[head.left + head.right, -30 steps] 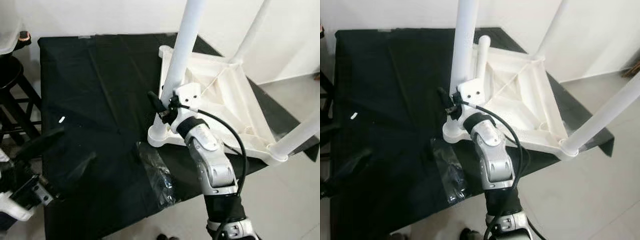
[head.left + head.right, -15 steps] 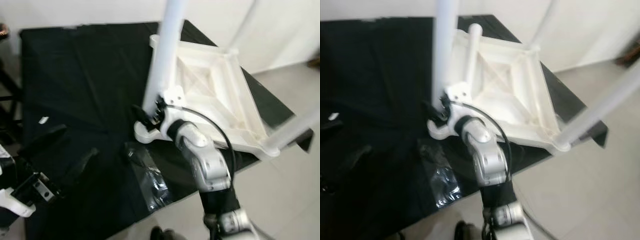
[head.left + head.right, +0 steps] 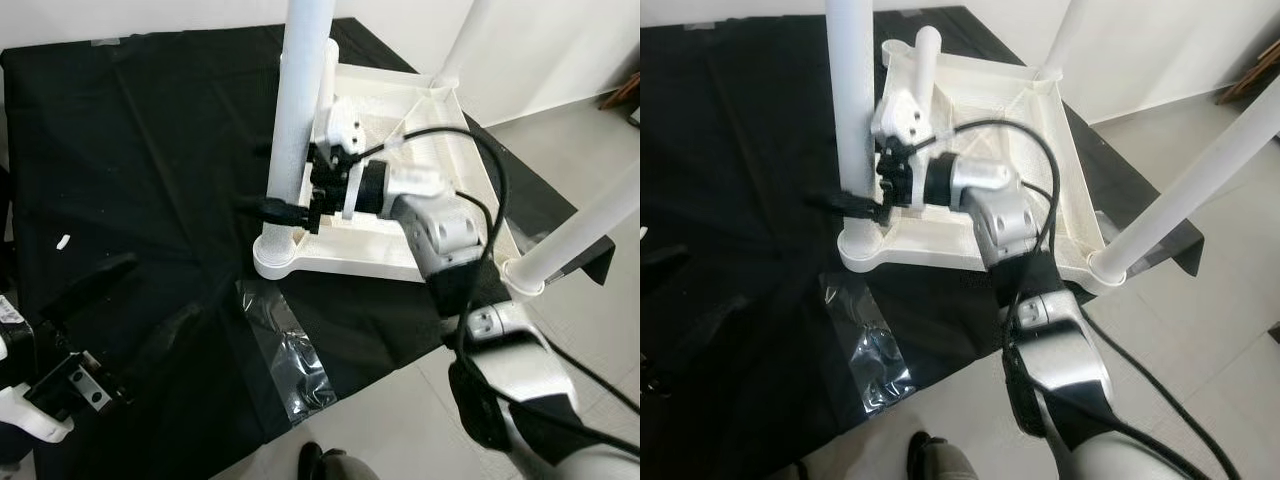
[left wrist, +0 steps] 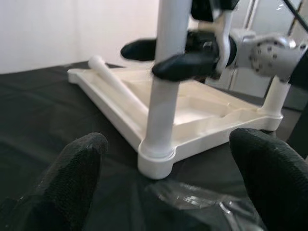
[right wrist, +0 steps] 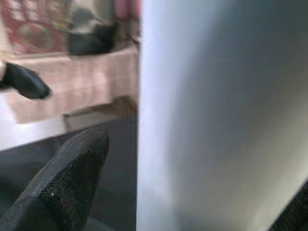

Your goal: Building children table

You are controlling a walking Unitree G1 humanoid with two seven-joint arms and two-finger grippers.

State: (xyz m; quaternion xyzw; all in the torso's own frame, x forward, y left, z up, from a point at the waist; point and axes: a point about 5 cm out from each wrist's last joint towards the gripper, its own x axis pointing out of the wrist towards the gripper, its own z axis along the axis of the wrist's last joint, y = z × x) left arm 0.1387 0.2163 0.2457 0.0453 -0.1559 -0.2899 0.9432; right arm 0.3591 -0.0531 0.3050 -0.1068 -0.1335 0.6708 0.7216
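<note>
Left gripper [image 4: 168, 183] is held well above the black-draped desk [image 3: 150, 130], jaws spread and holding nothing, with a clear bag [image 3: 290, 350] lying just past it. Upturned white tabletop [image 3: 430, 150] is laid on the desk, legs up; the near leg [image 3: 297, 120] is seated in its corner socket. Right gripper [image 3: 268, 180] is set around that leg well above the socket, one finger [image 4: 185, 65] seen on each side, but whether it is actually pinched cannot be told.

Table legs [image 3: 300, 110] cut off above (tops unseen).
</note>
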